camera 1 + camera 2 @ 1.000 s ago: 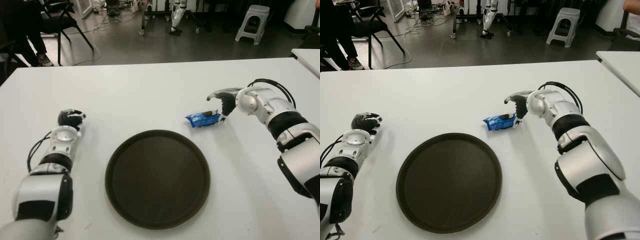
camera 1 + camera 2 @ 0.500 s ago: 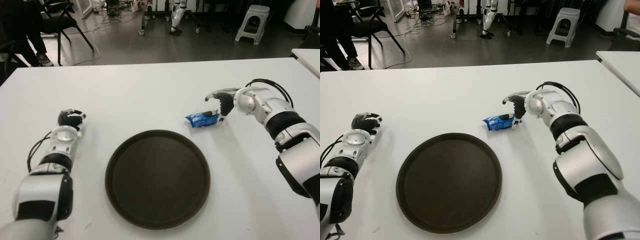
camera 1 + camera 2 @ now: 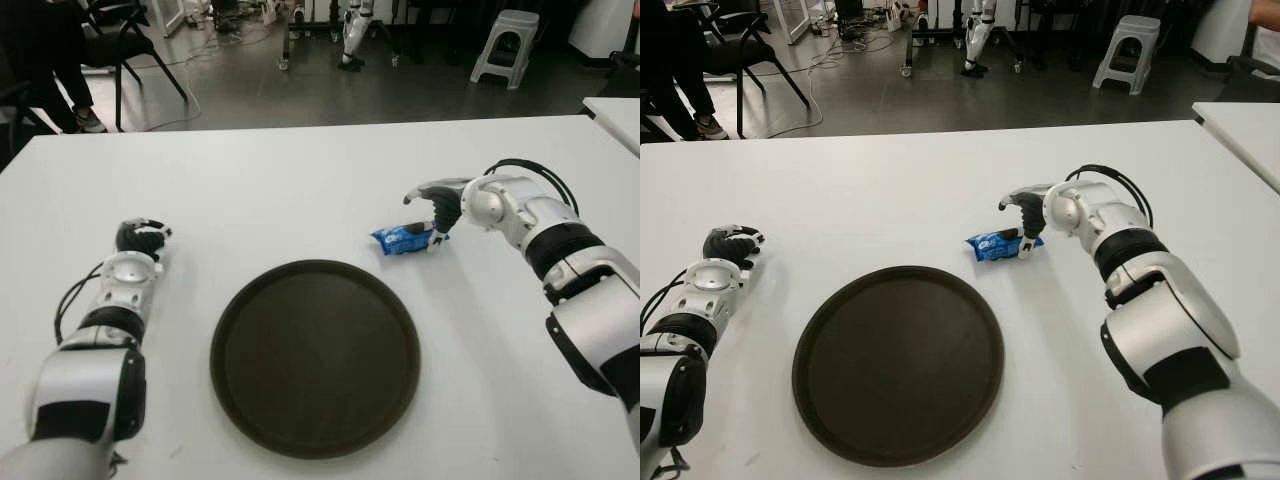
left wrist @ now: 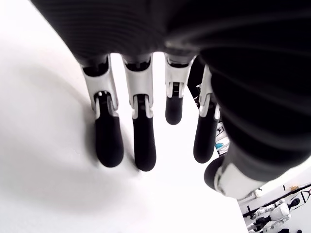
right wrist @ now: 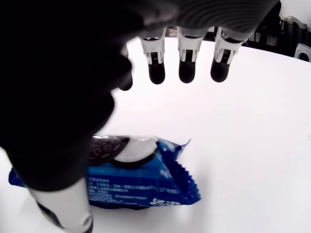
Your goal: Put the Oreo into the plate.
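The Oreo (image 3: pixel 404 239) is a small blue packet lying flat on the white table (image 3: pixel 300 190), just beyond the far right rim of the round dark plate (image 3: pixel 315 357). My right hand (image 3: pixel 432 212) hovers over the packet's right end with fingers spread and thumb close beside it; nothing is grasped. The right wrist view shows the Oreo (image 5: pixel 141 177) under the palm, fingertips (image 5: pixel 187 70) held apart above the table. My left hand (image 3: pixel 140 238) shows far to the left of the plate, its fingers (image 4: pixel 141 141) spread over the table and holding nothing.
Beyond the table's far edge are chairs (image 3: pixel 120 50), a grey stool (image 3: pixel 505 45), cables and robot legs on a dark floor. A second white table corner (image 3: pixel 615 115) shows at the right.
My right hand has shifted slightly left, coming closer over the Oreo's right end. The packet, the plate and my left hand have not moved.
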You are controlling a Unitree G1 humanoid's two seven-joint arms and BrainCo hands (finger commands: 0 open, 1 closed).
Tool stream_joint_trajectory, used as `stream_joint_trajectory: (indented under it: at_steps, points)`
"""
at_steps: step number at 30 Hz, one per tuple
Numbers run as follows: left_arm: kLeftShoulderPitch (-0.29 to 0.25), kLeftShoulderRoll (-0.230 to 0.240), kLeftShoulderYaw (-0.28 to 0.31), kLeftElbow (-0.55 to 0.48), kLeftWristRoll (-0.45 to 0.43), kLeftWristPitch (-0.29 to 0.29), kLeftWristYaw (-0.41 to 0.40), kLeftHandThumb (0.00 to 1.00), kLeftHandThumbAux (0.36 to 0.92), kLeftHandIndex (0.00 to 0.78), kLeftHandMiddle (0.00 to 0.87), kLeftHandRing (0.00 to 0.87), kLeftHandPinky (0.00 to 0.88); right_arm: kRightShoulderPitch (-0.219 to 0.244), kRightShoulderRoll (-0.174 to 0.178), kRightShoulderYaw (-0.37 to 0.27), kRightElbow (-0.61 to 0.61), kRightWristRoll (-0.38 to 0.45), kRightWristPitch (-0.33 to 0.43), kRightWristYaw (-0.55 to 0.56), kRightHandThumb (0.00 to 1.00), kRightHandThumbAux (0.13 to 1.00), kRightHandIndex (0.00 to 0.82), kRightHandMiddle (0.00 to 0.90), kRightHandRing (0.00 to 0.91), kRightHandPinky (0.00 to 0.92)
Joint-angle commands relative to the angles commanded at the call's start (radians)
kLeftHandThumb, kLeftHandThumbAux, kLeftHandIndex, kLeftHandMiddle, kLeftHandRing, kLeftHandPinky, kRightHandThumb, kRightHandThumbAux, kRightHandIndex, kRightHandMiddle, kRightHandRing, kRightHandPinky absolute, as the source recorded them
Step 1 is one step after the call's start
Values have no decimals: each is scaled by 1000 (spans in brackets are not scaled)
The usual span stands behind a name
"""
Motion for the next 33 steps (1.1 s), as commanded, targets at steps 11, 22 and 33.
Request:
stream_joint_trajectory:
  at_steps: [11,22,33]
  points:
    - [-2,-1,-1,-2,0,5,-3,681,723,399,146,176,209,-7,18,-3,-4,7,18,14,0,815,0,0,0,0]
    - [-4,-2,-9,-5,6,6,3,684,724,399,164,199,241,4,19,-18,2,24,-31,1,0,801,0,0,0,0]
    - [-1,-1,-8,-3,3,3,5,685,724,399,155,185,224,7,18,-27,1,25,-30,18,0,806,0,0,0,0]
